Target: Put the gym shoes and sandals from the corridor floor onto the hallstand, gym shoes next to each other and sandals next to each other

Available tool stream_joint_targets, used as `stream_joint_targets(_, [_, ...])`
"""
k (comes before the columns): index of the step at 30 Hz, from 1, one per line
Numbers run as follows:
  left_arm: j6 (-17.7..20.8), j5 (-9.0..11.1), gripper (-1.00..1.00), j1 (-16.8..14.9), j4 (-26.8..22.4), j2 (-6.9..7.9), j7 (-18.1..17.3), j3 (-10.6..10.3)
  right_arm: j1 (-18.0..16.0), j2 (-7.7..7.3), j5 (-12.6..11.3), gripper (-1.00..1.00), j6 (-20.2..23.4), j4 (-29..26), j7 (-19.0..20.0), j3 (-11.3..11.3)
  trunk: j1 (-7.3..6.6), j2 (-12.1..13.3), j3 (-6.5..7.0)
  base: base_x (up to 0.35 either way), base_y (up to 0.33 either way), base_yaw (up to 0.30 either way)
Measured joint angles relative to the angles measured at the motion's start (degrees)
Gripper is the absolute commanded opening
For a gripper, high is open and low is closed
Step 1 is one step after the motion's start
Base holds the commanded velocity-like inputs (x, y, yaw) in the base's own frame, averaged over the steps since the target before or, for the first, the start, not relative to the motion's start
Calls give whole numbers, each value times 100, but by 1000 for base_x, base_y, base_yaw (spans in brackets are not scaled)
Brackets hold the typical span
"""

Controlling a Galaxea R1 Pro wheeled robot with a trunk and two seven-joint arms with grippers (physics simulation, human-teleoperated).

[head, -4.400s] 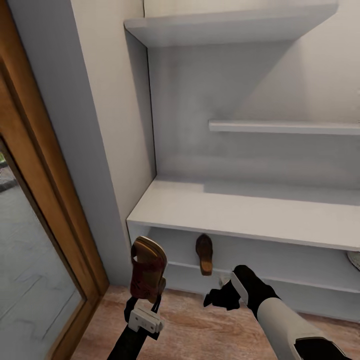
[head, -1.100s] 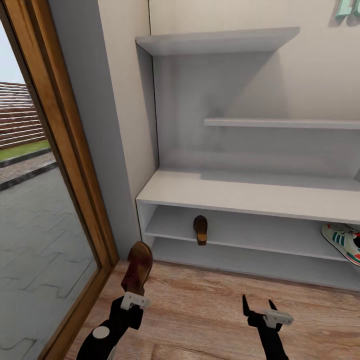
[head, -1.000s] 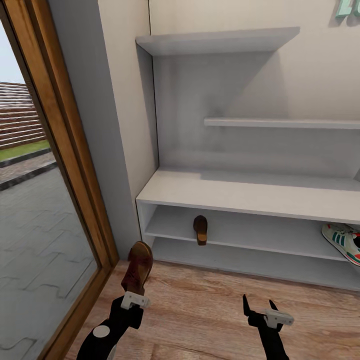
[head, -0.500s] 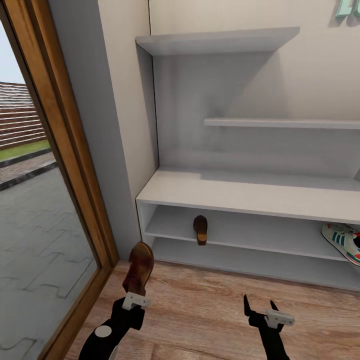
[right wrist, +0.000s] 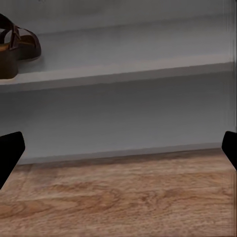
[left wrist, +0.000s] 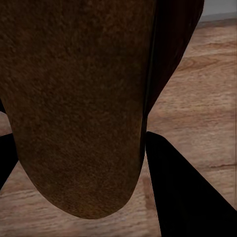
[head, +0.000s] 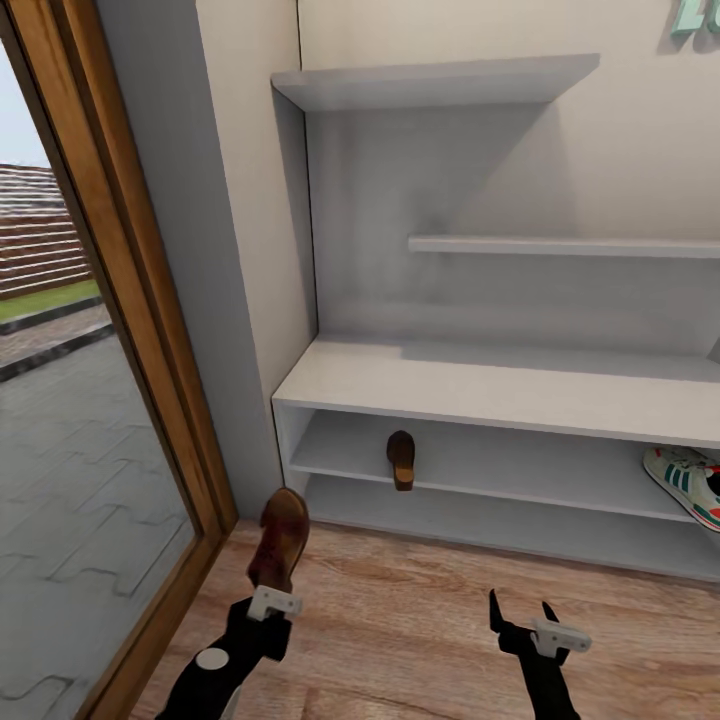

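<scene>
My left gripper (head: 272,590) is shut on a brown sandal (head: 279,537), held upright above the corridor floor (head: 400,610) in front of the hallstand's left end. Its brown sole (left wrist: 79,108) takes up most of the left wrist view. The second sandal (head: 401,459) lies on the hallstand's (head: 480,385) upper open shelf; the right wrist view catches that sandal (right wrist: 15,47) too. A cream sneaker with green stripes (head: 688,484) lies at the right end of the same shelf, cut by the picture's edge. My right gripper (head: 520,612) hangs open and empty over the floor.
A wood-framed glass door (head: 110,330) stands close on the left, beside a grey wall strip (head: 190,250). Two staggered wall shelves (head: 440,80) hang above the bench top. Teal letters (head: 695,20) peek in at the top right.
Since 4.4 s ago the view has pulled back and both arms have dropped lower, the right one away from the shelf. In the last second the held sandal has turned slightly.
</scene>
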Motion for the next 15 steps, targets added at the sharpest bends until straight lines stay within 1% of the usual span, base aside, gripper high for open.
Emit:
stream_joint_targets(3, [94,5,-100,-96,79,-93,-3,11,0,-5,-103,100,0,-2,-4,-4,0,0,0,0,0,0])
stream_joint_targets(5, [156,3,-100,-160,85,-126,-3,16,0,-6,-170,100,0,0,-1,-4,0,0,0,0,0,0])
stream_joint_targets(11, [345,-10,-100,-354,90,-153,-20,22,3,-9,-373,100,0,1,0,-4,0,0,0,0,0,0])
stream_joint_targets(15, [471,-16,-100,-482,91,-154,-33,16,8,-112,-533,100,0,1,-4,-12,0,0,0,-6,0,0])
